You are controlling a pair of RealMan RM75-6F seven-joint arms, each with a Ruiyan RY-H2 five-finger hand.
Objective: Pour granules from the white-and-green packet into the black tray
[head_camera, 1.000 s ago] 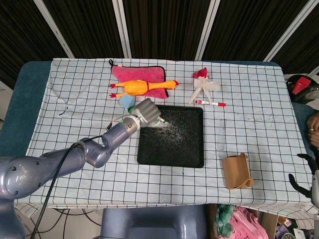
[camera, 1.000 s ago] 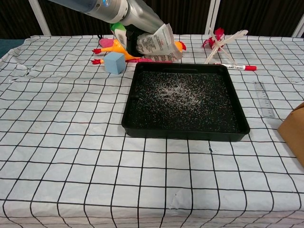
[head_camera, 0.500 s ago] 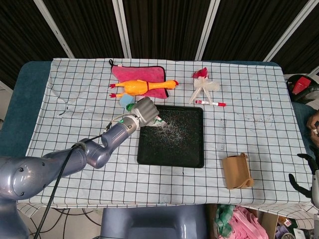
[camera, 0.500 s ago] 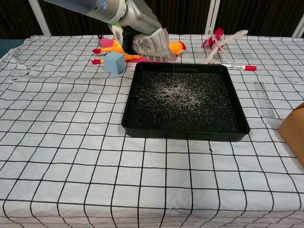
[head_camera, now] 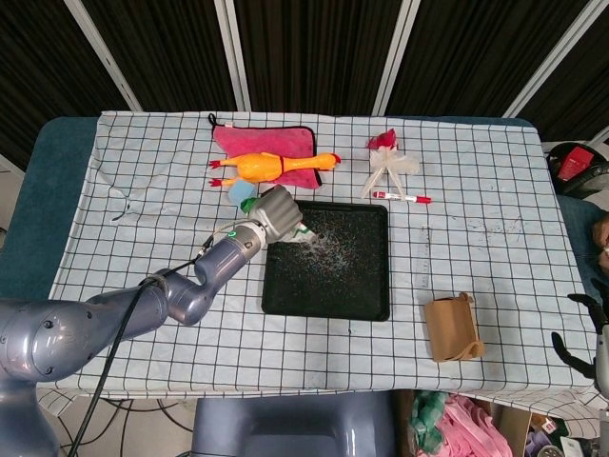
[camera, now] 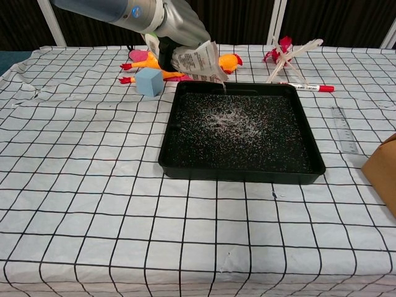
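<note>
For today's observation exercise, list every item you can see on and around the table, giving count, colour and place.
Packet: one, white and green, tilted over the tray's far left corner.
Black tray: one, table centre, granules scattered inside.
Rubber chicken: one, orange-yellow, on the cloth.
Cloth: one, pink, far side.
Foam cube: one, light blue, left of the tray.
Pen: one, white with red cap, behind the tray.
Ruler: one, clear, right of the tray.
Paper bag: one, brown, near right.
Tablecloth: one, white with black grid.
Left hand: grips the packet.
Right hand: at the right edge, holding nothing.

Table under checked cloth: black tray, rubber chicken, pen, brown bag.
</note>
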